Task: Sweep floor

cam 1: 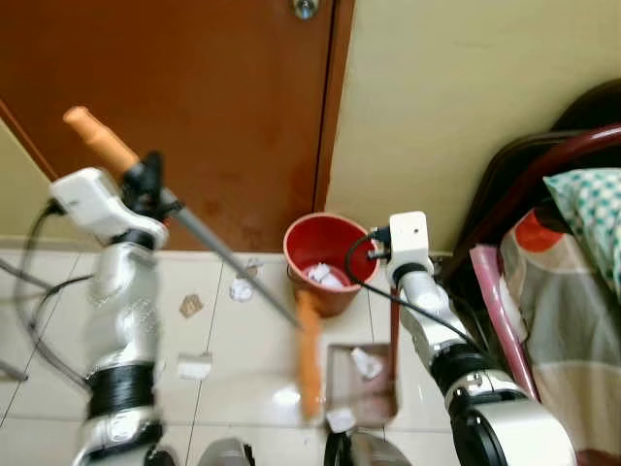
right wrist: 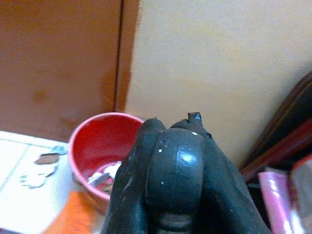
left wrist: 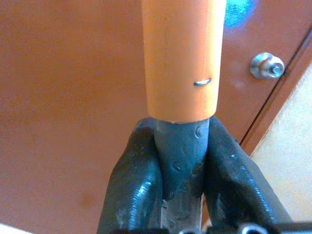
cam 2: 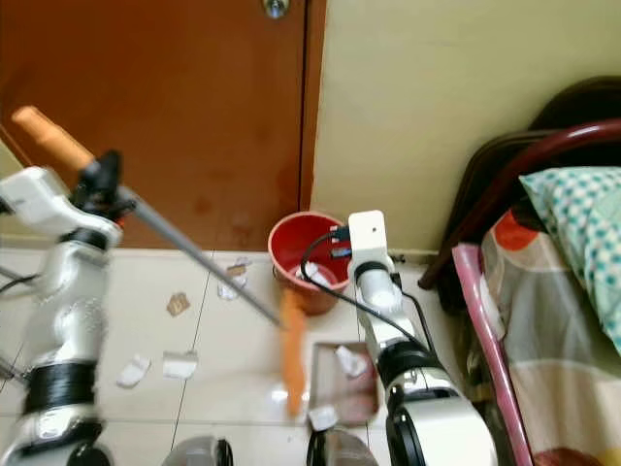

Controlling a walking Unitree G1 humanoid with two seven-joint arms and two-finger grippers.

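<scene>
My left gripper is shut on the grey shaft of a broom, just below its orange grip. The shaft slants down to the orange broom head, which rests on the tiles beside a brown dustpan. A crumpled paper lies in the pan and another scrap sits at its near lip. My right gripper is raised above the pan, shut on the top of the dustpan's upright handle. More paper scraps lie on the floor to the left.
A red bucket holding paper stands against the wall by the brown door. A bed with a patterned cover and dark frame fills the right. Cables and a metal leg are at the far left.
</scene>
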